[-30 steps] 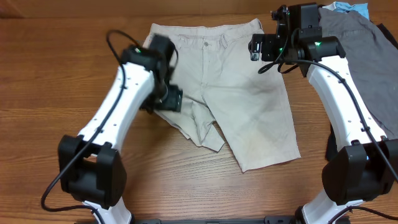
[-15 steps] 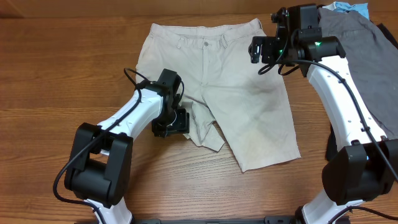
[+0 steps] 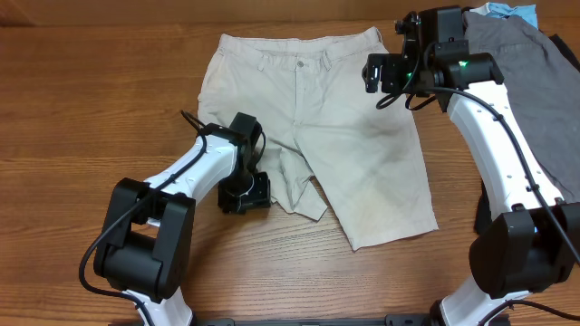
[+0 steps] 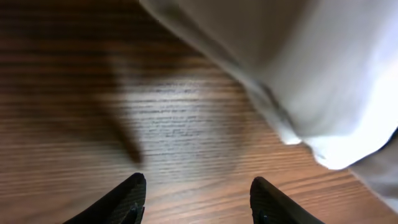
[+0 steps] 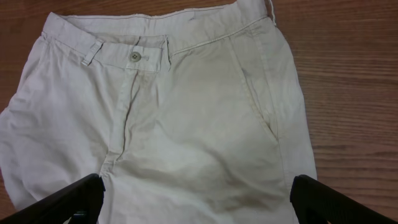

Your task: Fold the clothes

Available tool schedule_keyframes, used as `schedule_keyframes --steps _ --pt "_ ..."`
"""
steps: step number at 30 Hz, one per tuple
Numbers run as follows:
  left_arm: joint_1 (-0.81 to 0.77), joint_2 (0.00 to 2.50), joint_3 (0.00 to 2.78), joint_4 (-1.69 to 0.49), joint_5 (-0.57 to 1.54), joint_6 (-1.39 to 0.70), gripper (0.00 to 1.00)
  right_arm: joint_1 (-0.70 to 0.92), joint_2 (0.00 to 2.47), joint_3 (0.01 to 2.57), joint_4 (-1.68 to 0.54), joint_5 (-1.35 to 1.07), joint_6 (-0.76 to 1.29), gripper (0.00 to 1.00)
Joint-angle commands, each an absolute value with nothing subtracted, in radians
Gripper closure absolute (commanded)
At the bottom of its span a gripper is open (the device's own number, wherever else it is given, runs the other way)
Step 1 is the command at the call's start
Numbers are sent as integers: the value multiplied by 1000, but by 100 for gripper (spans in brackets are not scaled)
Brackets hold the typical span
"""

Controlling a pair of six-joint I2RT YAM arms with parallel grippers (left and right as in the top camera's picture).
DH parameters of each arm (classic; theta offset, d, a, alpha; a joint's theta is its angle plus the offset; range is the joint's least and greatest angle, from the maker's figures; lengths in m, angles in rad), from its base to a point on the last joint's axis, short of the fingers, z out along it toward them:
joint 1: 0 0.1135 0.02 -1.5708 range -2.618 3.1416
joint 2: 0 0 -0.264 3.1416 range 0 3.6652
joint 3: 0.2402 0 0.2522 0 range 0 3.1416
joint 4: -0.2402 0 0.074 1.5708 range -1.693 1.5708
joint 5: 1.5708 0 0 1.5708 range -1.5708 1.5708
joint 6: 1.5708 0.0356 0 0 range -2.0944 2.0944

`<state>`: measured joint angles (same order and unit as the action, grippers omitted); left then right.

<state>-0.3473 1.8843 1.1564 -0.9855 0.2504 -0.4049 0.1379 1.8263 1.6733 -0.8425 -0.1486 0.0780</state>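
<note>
Beige shorts (image 3: pixel 308 118) lie spread flat on the wooden table, waistband at the far side, the left leg crumpled and shorter. They fill the right wrist view (image 5: pixel 161 112) and show at the top right of the left wrist view (image 4: pixel 292 68). My left gripper (image 3: pixel 243 195) is open and empty, low over bare wood beside the hem of the crumpled left leg (image 4: pixel 196 199). My right gripper (image 3: pixel 385 77) is open and empty, hovering above the shorts' right hip (image 5: pixel 196 205).
A grey garment (image 3: pixel 530 81) and a blue one (image 3: pixel 512 13) lie piled at the far right edge of the table. Bare wood (image 3: pixel 82 136) lies left and in front of the shorts.
My left arm has swung down from the shorts' left side to the hem of the left leg and lowered near the table. The right arm has not moved.
</note>
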Motion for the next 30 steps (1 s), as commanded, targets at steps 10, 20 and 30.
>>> schedule_keyframes --steps 10,20,30 --pt "-348 1887 1155 -772 188 -371 37 133 1835 1688 -840 -139 78 0" --pt "-349 1891 1135 -738 209 -375 56 133 1835 1688 -840 -139 78 0" --pt "-342 1892 1057 -653 154 -413 96 133 1835 1688 -841 -139 78 0"
